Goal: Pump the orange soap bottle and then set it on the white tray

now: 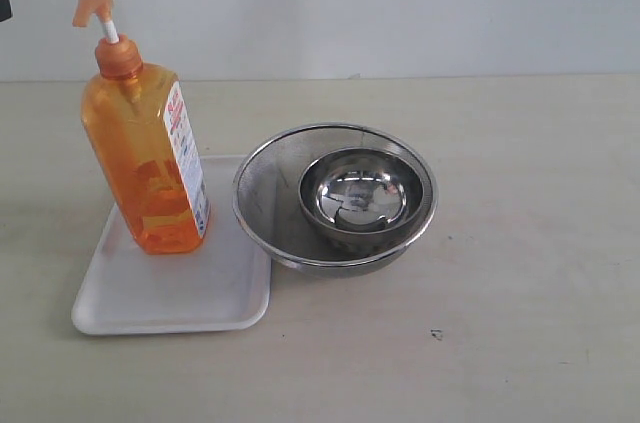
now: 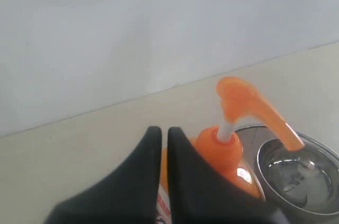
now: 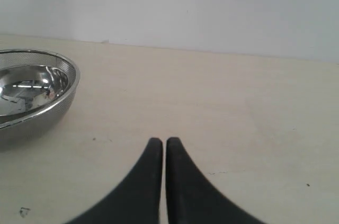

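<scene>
Orange and tall, the orange soap bottle [image 1: 150, 168] stands upright on the white tray [image 1: 170, 298], just beside the nested steel bowls [image 1: 335, 198]. The left gripper [image 2: 164, 131] is pinched together on nothing close by the bottle's neck, and the right gripper [image 3: 162, 142] is likewise clenched empty over bare table. I'd worry a sideways swing of that left arm could clip the raised pump head [image 2: 249, 105] and topple the bottle towards the bowls.
</scene>
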